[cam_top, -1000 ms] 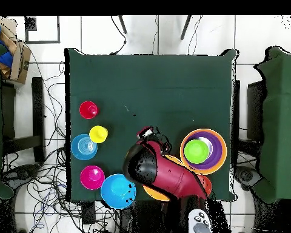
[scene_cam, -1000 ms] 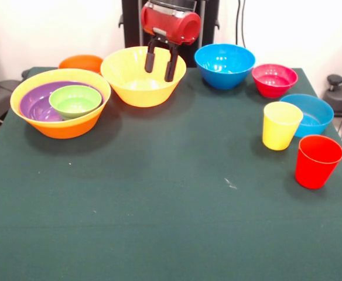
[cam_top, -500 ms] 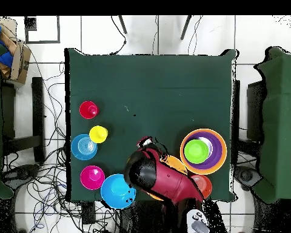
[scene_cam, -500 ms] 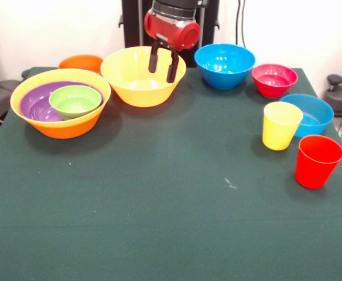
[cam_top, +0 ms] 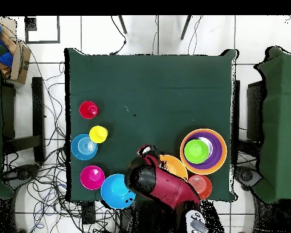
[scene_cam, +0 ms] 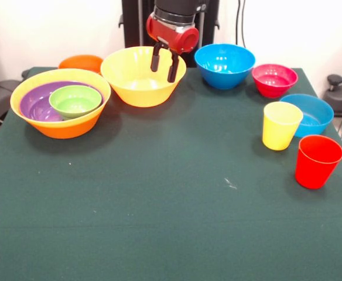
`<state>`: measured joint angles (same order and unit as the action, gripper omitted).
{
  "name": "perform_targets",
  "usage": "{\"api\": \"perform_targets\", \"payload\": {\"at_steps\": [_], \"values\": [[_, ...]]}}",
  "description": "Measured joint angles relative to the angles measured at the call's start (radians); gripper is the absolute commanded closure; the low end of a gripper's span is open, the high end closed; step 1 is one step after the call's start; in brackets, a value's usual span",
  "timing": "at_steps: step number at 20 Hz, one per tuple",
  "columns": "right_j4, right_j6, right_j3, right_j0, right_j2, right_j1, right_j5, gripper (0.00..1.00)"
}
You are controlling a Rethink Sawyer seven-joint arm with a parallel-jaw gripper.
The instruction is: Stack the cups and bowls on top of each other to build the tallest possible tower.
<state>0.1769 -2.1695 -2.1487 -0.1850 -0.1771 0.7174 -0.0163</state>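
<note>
The end effector (scene_cam: pixel 164 63) hangs empty with its two fingers apart over the near rim of the loose large yellow-orange bowl (scene_cam: pixel 143 76), probably lined up to straddle that rim for a lift. The tower (scene_cam: pixel 60 102), a yellow-orange bowl nesting the purple bowl (scene_cam: pixel 39 102) and small green bowl (scene_cam: pixel 75 100), sits just beside it so transfers are short, while the yellow cup (scene_cam: pixel 281 125) and red cup (scene_cam: pixel 317 160) wait well apart across the tabletop (scene_cam: pixel 159 211). The front view alone shows the finger gap; overhead, the arm (cam_top: pixel 163 185) hides most of that bowl, yet the small orange bowl (cam_top: pixel 200 185) shows more plainly there.
</note>
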Motion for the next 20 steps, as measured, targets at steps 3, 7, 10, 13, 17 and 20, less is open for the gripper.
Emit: {"api": "perform_targets", "payload": {"at_steps": [3, 7, 10, 13, 17, 20], "values": [[0.000, 0.000, -0.006, -0.008, 0.000, -0.009, -0.015, 0.00], [0.000, 0.000, -0.014, -0.031, 0.000, -0.026, -0.048, 0.00], [0.000, 0.000, -0.018, -0.050, 0.000, -0.039, -0.071, 0.00], [0.001, 0.000, -0.018, -0.061, 0.000, -0.055, -0.089, 0.00], [0.001, 0.000, -0.018, -0.065, 0.000, -0.077, -0.113, 0.00], [0.001, 0.000, -0.018, -0.066, 0.001, -0.100, -0.132, 0.00]]}}
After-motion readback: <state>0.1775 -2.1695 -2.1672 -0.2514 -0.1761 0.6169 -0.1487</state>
